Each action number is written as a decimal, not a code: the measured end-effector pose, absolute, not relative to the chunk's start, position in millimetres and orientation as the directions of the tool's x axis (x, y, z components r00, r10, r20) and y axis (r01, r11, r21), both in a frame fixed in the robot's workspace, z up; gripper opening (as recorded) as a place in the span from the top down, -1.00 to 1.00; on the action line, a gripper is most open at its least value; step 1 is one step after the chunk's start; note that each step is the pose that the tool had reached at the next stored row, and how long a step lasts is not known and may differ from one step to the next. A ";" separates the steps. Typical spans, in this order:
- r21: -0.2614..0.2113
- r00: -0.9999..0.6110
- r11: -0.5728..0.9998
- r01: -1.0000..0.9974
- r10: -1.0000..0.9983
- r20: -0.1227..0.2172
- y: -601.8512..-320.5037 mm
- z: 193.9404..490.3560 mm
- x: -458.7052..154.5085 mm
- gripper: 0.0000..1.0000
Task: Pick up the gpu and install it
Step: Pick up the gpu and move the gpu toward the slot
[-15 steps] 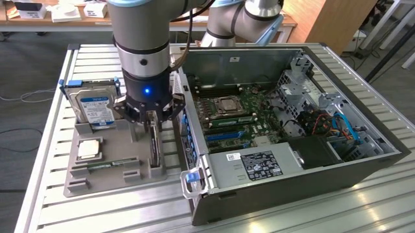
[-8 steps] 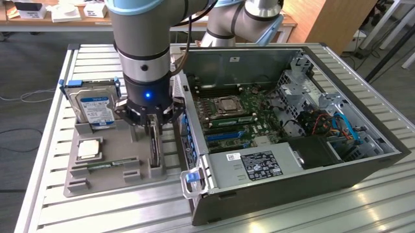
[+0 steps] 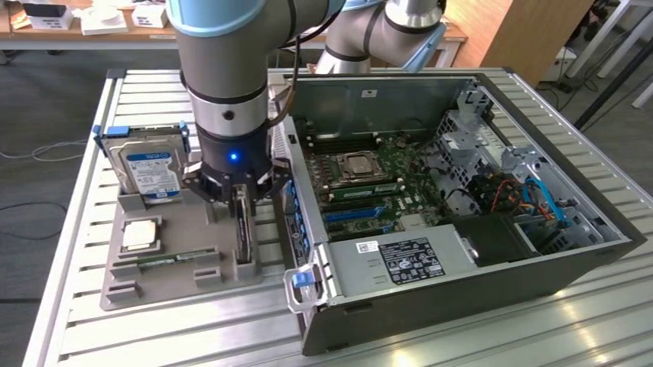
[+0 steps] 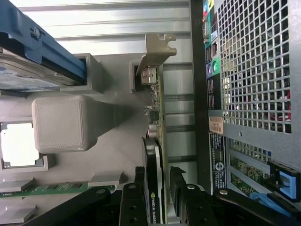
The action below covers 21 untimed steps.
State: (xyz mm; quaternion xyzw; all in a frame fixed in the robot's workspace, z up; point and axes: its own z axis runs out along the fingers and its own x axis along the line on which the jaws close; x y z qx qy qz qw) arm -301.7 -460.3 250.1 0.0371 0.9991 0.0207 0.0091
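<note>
"What do we see closest to us?"

"The metal worktop (image 3: 153, 340), with a grey tray (image 3: 128, 294) on it. A thin green memory stick (image 3: 168, 260) lies in the tray, and a square silver chip (image 3: 140, 235) sits just behind it."

"Where is the graphics card (image 3: 243, 233)?"

"We see it standing on its edge in a slot of the tray, near the computer box (image 3: 490, 306)."

"Is the claw (image 3: 241, 200) holding it?"

"No, the claw is only partly open. Its black fingers (image 4: 129, 202) hang down on both sides of the card and do not squeeze it."

"What do we see further back?"

"A hard drive (image 3: 150, 170) with a blue label stands in the tray. The computer box lies open on the exterior view's right, and we see its green board (image 3: 398, 183) inside."
</note>
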 end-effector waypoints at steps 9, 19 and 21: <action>0.042 -0.997 0.996 0.074 0.075 -0.017 -460.3 243.1 -301.6 0.29; 0.042 -0.997 0.996 0.074 0.075 -0.017 -460.3 238.5 -301.6 0.29; 0.042 -0.997 0.996 0.074 0.075 -0.017 -460.3 236.2 -301.6 0.29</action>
